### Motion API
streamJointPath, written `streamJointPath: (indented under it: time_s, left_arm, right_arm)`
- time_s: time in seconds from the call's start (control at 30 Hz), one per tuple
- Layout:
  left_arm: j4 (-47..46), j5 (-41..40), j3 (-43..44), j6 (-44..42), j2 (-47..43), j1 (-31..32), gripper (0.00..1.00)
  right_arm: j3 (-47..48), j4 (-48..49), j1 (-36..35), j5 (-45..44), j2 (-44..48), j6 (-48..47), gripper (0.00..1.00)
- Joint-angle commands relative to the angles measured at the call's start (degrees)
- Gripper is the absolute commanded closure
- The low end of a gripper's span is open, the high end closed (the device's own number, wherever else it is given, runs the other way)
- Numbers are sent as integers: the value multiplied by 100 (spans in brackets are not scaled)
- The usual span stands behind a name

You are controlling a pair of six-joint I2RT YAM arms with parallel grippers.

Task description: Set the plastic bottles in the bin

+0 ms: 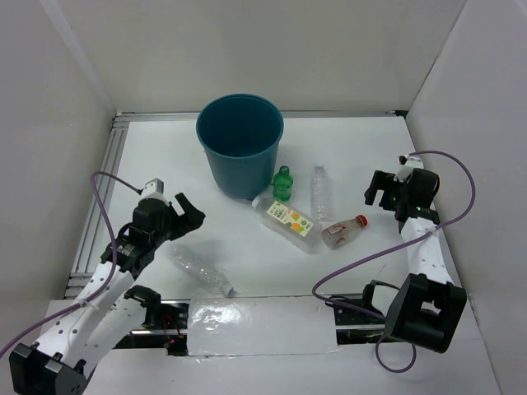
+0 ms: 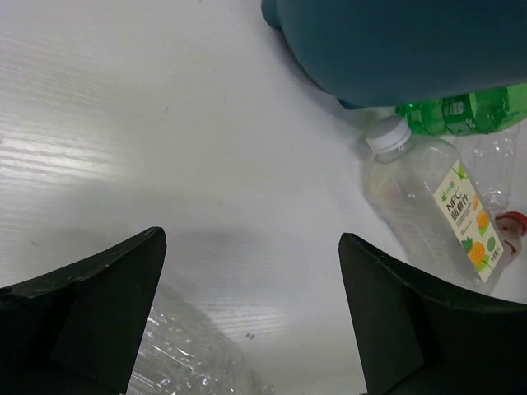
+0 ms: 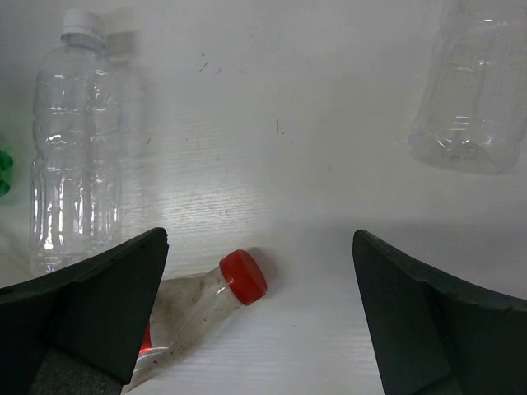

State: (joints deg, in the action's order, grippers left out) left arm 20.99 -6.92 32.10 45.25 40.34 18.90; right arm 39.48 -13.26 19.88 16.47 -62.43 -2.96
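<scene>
The dark teal bin [image 1: 240,144] stands at the back centre and also shows in the left wrist view [image 2: 395,41]. Right of its base are a small green bottle [image 1: 283,183], a labelled bottle [image 1: 286,218], a clear bottle [image 1: 320,192] and a red-capped bottle [image 1: 344,231]. Another clear bottle [image 1: 202,271] lies near the front. My left gripper [image 1: 185,212] is open and empty, just above that bottle [image 2: 181,354]. My right gripper [image 1: 377,191] is open and empty, to the right of the red-capped bottle [image 3: 206,300].
The right wrist view shows the clear bottle [image 3: 74,140] lying at left and part of another clear bottle [image 3: 478,99] at top right, hidden in the top view. White walls enclose the table. Purple cables loop beside both arms.
</scene>
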Motion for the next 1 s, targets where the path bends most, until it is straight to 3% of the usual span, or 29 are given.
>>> streamJointPath:
  time_s: [0.0,0.33,0.5,0.67,0.97]
  left_arm:
    - [-87,208,-72,457,-52,202,1]
    - [-87,-99,-81,932,351,668,1]
    - [193,-344,173,1441,729,826,1]
    - [423,-609,350,2039,1186,1028,6]
    - [2214,-1522,1482,2934,1600,1757,6]
  right_arm:
    - [51,236,51,-21,74,59,0]
    - [51,183,104,93,74,-47,0]
    - [121,-370,104,874,74,-1099,0]
    - [288,-432,104,647,-13,-1154,0]
    - [341,-564,104,893,-252,-1312,0]
